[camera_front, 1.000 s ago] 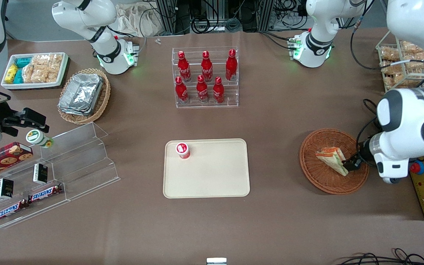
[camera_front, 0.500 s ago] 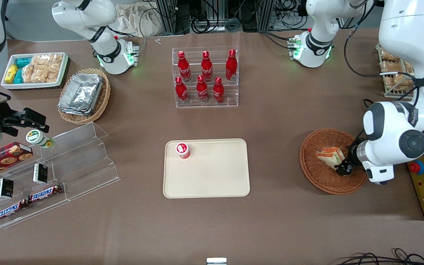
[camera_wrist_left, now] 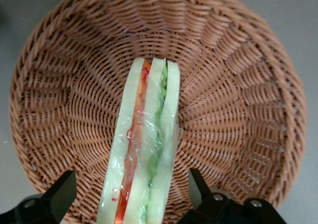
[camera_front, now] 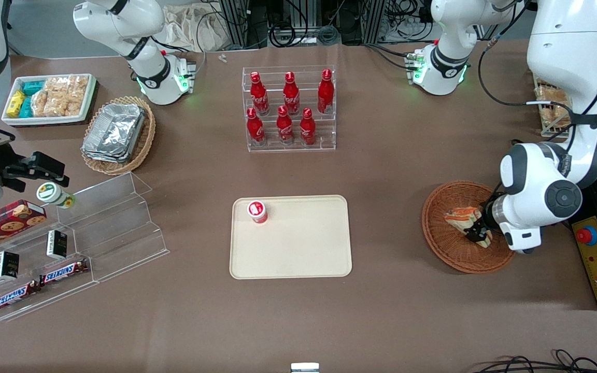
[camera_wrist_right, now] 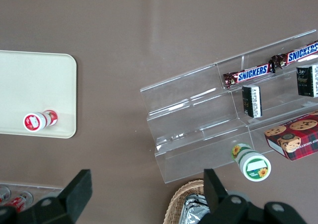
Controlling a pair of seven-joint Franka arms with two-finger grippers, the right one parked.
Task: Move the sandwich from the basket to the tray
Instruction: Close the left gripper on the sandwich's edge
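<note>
Wrist view shows your gripper (camera_wrist_left: pixel 129 196) with jaws spread, straddling the sandwich (camera_wrist_left: pixel 144 149), which stands on edge in the basket (camera_wrist_left: pixel 238 85). Its long axis runs straight out between the fingers (camera_wrist_left: pixel 59 194), so closing pinches the bread faces.

Bright, even light falls from overhead, leaving soft shadows on the worktop (camera_front: pixel 407 311). The gripper (camera_wrist_left: pixel 130 199) over the basket (camera_wrist_left: pixel 238 85) looks slightly blurred; foil trays (camera_front: pixel 114 132) glare.
</note>
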